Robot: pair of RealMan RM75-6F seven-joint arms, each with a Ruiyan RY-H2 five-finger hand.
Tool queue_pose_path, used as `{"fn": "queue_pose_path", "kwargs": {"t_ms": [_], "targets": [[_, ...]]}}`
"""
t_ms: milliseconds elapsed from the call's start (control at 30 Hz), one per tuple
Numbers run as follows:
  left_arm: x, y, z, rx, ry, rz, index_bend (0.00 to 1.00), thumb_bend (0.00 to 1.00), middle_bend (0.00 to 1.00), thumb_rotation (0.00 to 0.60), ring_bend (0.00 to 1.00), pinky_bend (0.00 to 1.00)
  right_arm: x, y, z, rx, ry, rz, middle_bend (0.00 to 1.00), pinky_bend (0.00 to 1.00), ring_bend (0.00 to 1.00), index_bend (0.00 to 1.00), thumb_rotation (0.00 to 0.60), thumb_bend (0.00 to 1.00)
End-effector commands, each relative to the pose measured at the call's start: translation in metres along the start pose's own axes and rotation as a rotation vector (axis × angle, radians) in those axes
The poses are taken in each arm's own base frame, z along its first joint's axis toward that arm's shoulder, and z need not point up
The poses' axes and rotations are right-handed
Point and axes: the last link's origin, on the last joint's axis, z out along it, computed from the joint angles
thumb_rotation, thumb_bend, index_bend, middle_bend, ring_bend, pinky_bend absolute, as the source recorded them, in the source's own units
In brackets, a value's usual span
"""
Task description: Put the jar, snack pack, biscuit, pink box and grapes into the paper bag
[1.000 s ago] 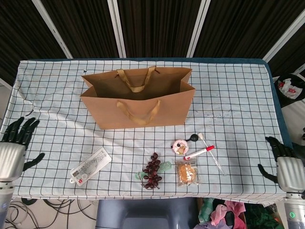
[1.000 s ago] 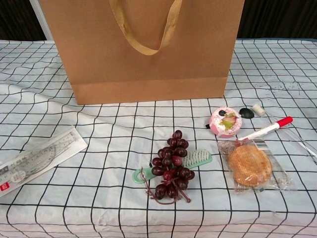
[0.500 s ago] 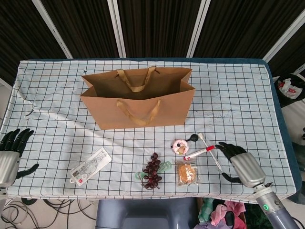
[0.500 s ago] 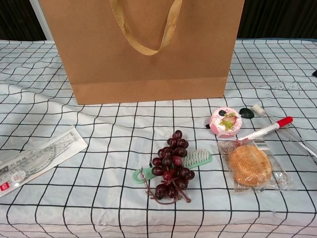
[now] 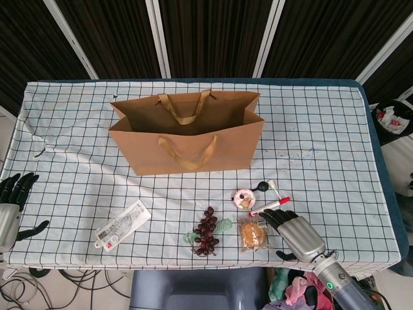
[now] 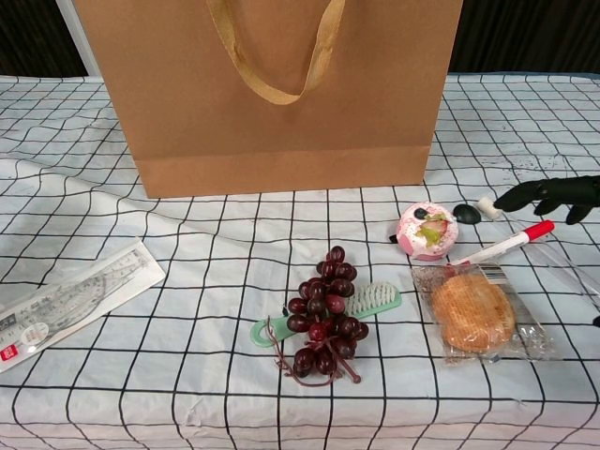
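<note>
Wrapped biscuit (image 5: 253,235) flat on the checked surface (image 5: 335,142), at 5 o'clock from the paper bag (image 5: 187,139), clear wrapper loose around it. Just beside it at 12 o'clock, the round pink box (image 5: 244,198); at 9 o'clock, the grapes (image 5: 206,231) lying over a green brush (image 5: 222,226). Red-capped marker (image 5: 270,206) slanting along the biscuit's 1 o'clock corner, nearly touching the wrapper. Right hand (image 5: 293,234) at 3 o'clock of the biscuit, fingers spread, holding nothing, tips pointing toward the pack and close to it. Left hand (image 5: 13,206) well apart at the 9 o'clock edge of the surface, also spread and empty.

Likely step: taking the biscuit first. Best done by coming down over the pack's middle, thumb under one long edge, fingers on the other, pinching wrapper and biscuit together. Worth keeping clear of the marker, easily rolled or dragged along. Gentle squeeze only: brittle contents, slippery film. Then up over the bag's open mouth, between the handles, and release low inside. Jar and snack pack not clearly identifiable here.
</note>
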Motion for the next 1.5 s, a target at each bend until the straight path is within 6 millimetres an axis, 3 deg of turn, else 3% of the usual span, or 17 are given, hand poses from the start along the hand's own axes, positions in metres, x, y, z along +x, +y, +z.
{"fn": "queue_pose_path", "kwargs": {"t_ms": [33, 467, 1333, 1500], "targets": [[-0.001, 0.001, 0.000, 0.003, 0.001, 0.000, 0.09, 0.07, 0.07, 0.600, 0.00, 0.07, -0.009, -0.011, 0.012, 0.003, 0.010, -0.003, 0.10, 0.21, 0.14, 0.10, 0.600, 0.15], [-0.004, 0.000, 0.003, 0.019, 0.000, 0.010, 0.09, 0.07, 0.07, 0.600, 0.00, 0.07, -0.029, -0.022, 0.043, -0.004, -0.012, -0.013, 0.16, 0.21, 0.15, 0.10, 0.600, 0.16], [-0.004, -0.001, 0.004, 0.037, 0.008, 0.006, 0.10, 0.07, 0.07, 0.600, 0.00, 0.07, -0.051, -0.024, 0.058, -0.015, -0.055, -0.026, 0.16, 0.21, 0.16, 0.10, 0.600, 0.15], [-0.005, 0.000, 0.004, 0.039, 0.003, 0.005, 0.11, 0.07, 0.07, 0.600, 0.00, 0.07, -0.053, -0.023, 0.060, -0.016, -0.056, -0.025, 0.18, 0.21, 0.20, 0.10, 0.600, 0.16]]}}
